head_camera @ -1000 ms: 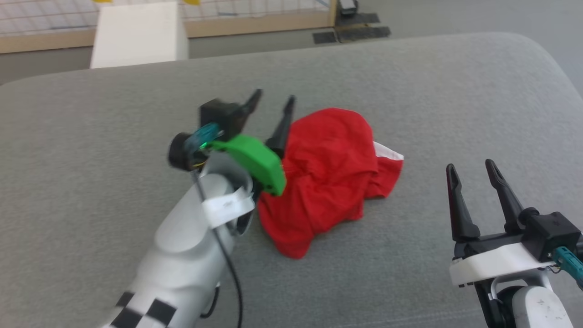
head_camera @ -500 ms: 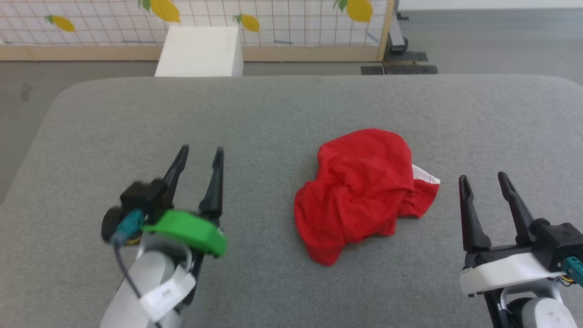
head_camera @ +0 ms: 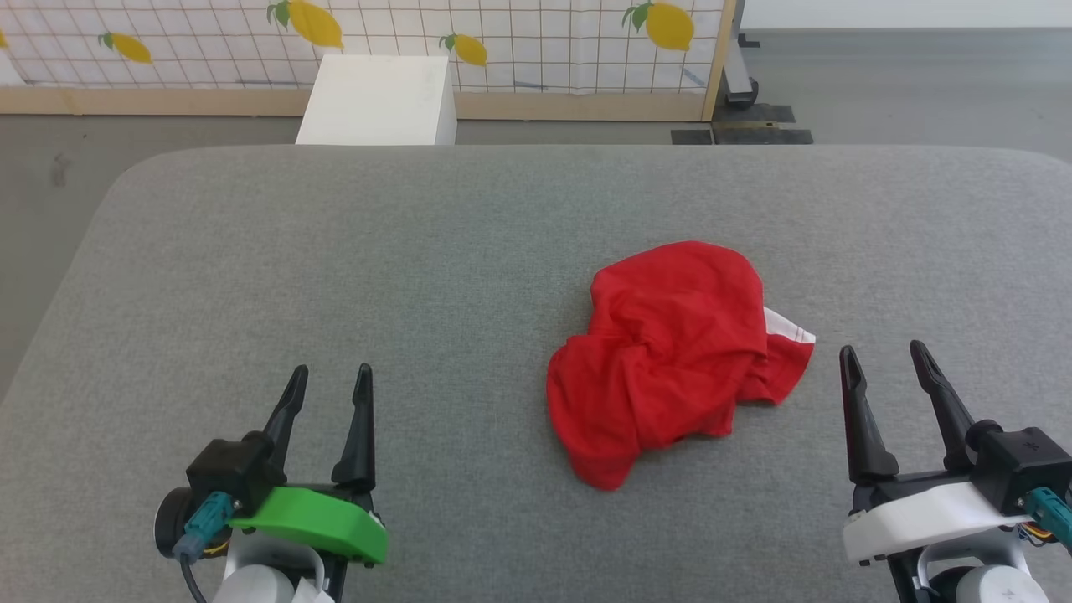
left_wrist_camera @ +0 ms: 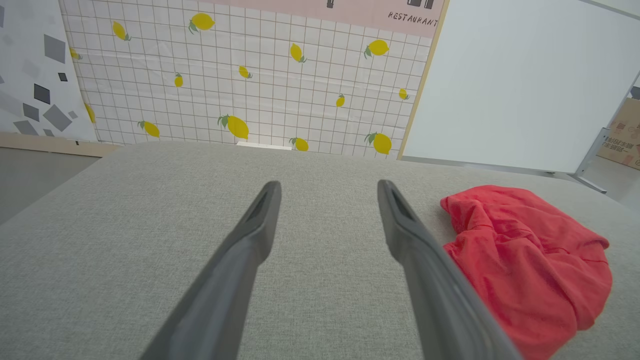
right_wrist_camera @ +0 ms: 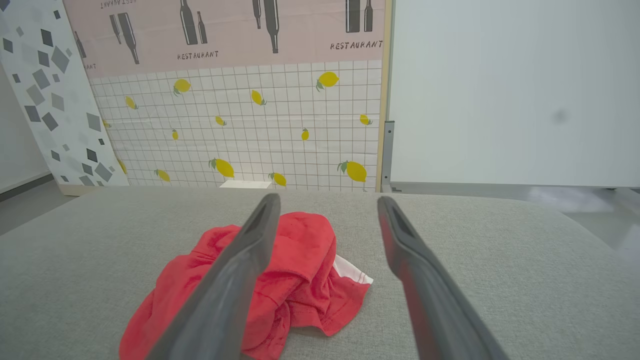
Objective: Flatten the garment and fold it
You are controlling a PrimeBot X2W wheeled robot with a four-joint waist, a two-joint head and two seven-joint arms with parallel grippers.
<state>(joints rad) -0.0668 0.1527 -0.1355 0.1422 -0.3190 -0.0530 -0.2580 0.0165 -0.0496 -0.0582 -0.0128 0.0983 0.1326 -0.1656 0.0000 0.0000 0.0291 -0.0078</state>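
Jaws: spread wide on the left gripper (head_camera: 332,368) and on the right gripper (head_camera: 882,347) alike, with nothing held in either; both hover low at the near edge, fingers pointing away from the robot.
Worktop (head_camera: 419,251): a broad grey padded surface with rounded far corners, bare apart from the one garment.
Lemon-print screen (head_camera: 519,42): stands on the floor beyond the far edge, well clear of the work.
White box (head_camera: 377,100): on the floor just behind the worktop, in front of the screen.
Red shorts (head_camera: 670,360): lying right of centre on the worktop in a crumpled heap, near the right gripper and a little to its left, well apart from the left gripper.
White side stripe (head_camera: 787,327): a small patch peeking out at the heap's right edge.
Done: nothing, going by the heap; the cloth is bunched and creased, and I cannot tell waistband from leg openings.
Left: all of it, I'd say. The shorts need finding by an edge, spreading flat and smoothing, then folding.
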